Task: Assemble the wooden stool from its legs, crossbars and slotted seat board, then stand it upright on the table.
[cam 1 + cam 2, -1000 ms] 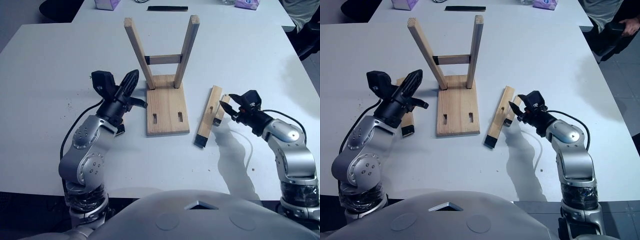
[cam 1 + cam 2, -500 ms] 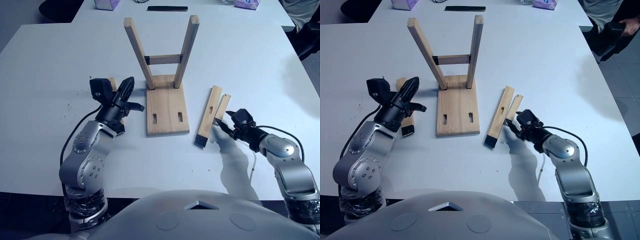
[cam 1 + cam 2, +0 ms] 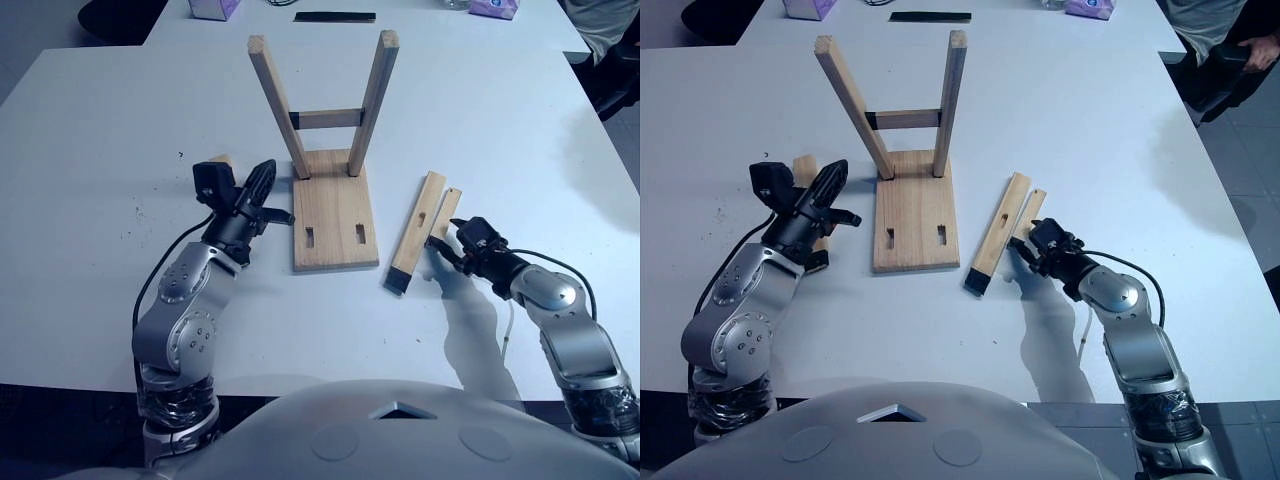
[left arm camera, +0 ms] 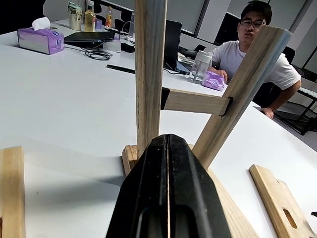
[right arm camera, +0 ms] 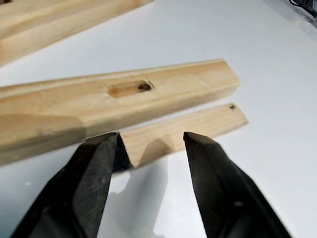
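The slotted seat board (image 3: 335, 215) lies flat mid-table. Two legs (image 3: 372, 100) stand upright in its far end, joined by a crossbar (image 3: 330, 118). To the right lie a loose leg (image 3: 415, 228) and a thin crossbar (image 3: 446, 213). My right gripper (image 3: 440, 248) rests low on the table, open, its fingers (image 5: 94, 163) straddling the near end of that thin crossbar (image 5: 183, 131). My left gripper (image 3: 262, 188) is shut on nothing, hovering just left of the seat board and pointing at the upright legs (image 4: 151, 74). Another loose leg (image 3: 805, 170) lies partly hidden under it.
Two tissue boxes (image 3: 212, 8) and a black strip (image 3: 335, 16) sit at the table's far edge. A white cable (image 3: 505, 325) trails beside my right arm. Bare tabletop (image 3: 120, 120) stretches left and in front of the board.
My right gripper has dropped from above the table to the thin crossbar's near end. My left gripper has lowered and shifted toward the seat board.
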Tool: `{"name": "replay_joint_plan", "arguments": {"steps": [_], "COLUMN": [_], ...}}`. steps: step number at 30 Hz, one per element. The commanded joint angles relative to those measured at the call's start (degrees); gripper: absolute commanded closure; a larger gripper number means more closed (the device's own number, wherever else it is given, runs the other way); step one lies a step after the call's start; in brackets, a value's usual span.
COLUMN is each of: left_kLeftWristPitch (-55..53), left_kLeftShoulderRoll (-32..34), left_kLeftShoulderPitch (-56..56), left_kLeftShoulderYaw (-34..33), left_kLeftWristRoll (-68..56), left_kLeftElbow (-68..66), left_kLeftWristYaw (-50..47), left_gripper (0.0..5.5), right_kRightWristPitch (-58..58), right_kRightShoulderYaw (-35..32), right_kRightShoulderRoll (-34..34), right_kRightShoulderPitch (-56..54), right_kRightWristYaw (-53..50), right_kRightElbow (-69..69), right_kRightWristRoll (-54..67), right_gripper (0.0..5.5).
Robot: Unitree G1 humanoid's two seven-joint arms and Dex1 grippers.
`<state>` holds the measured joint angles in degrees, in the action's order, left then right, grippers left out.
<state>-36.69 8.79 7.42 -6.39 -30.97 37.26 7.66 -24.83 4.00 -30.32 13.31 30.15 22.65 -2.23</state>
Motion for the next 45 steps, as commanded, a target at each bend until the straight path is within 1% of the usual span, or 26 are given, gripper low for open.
{"name": "replay_joint_plan", "arguments": {"steps": [1, 5, 9, 15, 18, 23, 33, 39, 45], "left_kLeftWristPitch": [0.83, 1.41, 1.91, 3.4, 3.91, 4.33, 4.64, 4.81, 4.87], "left_kLeftShoulderRoll": [0.25, 0.04, 0.14, -0.76, -1.07, -1.27, -1.22, -1.31, -1.35], "left_kLeftShoulderPitch": [0.36, 1.18, 1.22, 1.63, 1.9, 2.18, 2.12, 1.87, 1.89], "left_kLeftShoulderYaw": [0.71, 1.14, 1.25, 1.96, 2.17, 2.69, 2.41, 2.37, 2.45], "left_kLeftWristRoll": [0.69, 1.01, 1.1, 1.86, 2.11, 2.2, 2.3, 2.18, 2.16], "left_kLeftElbow": [-0.57, -0.29, -0.63, -0.95, -1.03, -1.15, -1.9, -1.98, -2.08], "left_kLeftWristYaw": [0.21, -0.18, 0.06, -0.48, -0.58, -0.59, -0.25, -0.36, -0.41], "left_gripper": [5.5, 5.5, 5.5, 5.5, 5.5, 5.5, 5.5, 5.5, 5.5], "right_kRightWristPitch": [-0.34, 0.55, 1.73, -3.21, -5.94, -13.5, -11.74, -12.4, -10.96], "right_kRightShoulderYaw": [-1.9, -3.46, -7.48, -11.82, -11.59, -11.44, -10.31, -8.84, -7.46], "right_kRightShoulderRoll": [-1.67, -2.86, -4.85, -3.03, -2.05, 1.18, 4.06, 5.36, 5.72], "right_kRightShoulderPitch": [2.02, 2.52, 3.04, -0.88, -1.81, -2.19, -0.89, 0.81, 1.27], "right_kRightWristYaw": [0.2, 0.74, 1.87, 3.88, 3.88, 0.44, -5.65, -6.74, -8.46], "right_kRightElbow": [-1.57, -3.2, -4.92, -3.85, -2.15, -0.48, -1.16, 0.16, -1.61], "right_kRightWristRoll": [0.2, 0.46, 1.78, 9.96, 12.73, 15.64, 12.97, 13.23, 11.25], "right_gripper": [3.03, 3.03, 3.03, 3.03, 3.03, 3.03, 3.03, 2.12, 2.07]}}
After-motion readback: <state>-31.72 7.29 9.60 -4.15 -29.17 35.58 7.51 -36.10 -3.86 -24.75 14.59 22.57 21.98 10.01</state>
